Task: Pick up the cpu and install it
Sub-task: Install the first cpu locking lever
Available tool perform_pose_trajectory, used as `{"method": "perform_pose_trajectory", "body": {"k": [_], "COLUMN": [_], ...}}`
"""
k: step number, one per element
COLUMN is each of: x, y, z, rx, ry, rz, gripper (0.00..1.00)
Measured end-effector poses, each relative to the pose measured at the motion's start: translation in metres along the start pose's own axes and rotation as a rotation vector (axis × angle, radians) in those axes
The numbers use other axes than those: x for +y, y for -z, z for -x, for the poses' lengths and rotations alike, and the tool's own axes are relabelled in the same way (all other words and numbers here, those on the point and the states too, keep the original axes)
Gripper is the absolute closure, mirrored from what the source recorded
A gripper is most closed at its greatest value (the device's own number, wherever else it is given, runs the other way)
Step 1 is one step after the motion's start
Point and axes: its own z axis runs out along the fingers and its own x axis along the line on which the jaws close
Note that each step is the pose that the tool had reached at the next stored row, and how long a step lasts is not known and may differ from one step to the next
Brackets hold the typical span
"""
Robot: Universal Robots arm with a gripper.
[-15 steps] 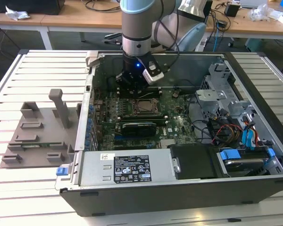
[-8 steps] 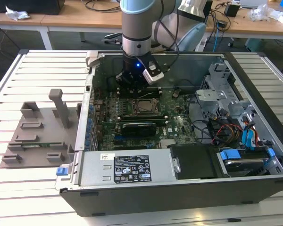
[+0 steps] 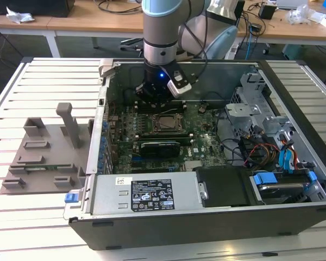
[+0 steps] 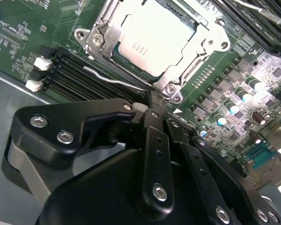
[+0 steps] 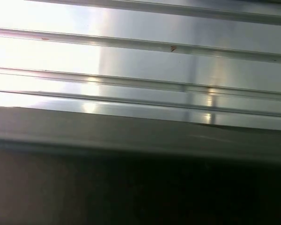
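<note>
cpu [image 4: 152, 42]: seated in the motherboard socket [image 4: 178, 63].
tool [image 4: 155, 104]: closed narrow, empty, tips beside the socket's edge.

Cpu [image 4: 152, 44] in motherboard socket [image 4: 96, 40], inside computer case [image 3: 293, 87].

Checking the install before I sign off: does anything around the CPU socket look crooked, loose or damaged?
Nothing stands out. The cpu lies flat and square in the socket frame in the second wrist view, and the gripper sits just beside that frame. No damage shows on the motherboard.
</note>
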Motion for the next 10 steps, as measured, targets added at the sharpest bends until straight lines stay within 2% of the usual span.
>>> {"method": "perform_pose_trajectory", "body": {"k": [10], "x": [-0.001], "y": [-0.0004], "z": [0.0114], "rx": [0.0029], "ry": [-0.001], "rz": [0.0003], "gripper": [0.89]}}
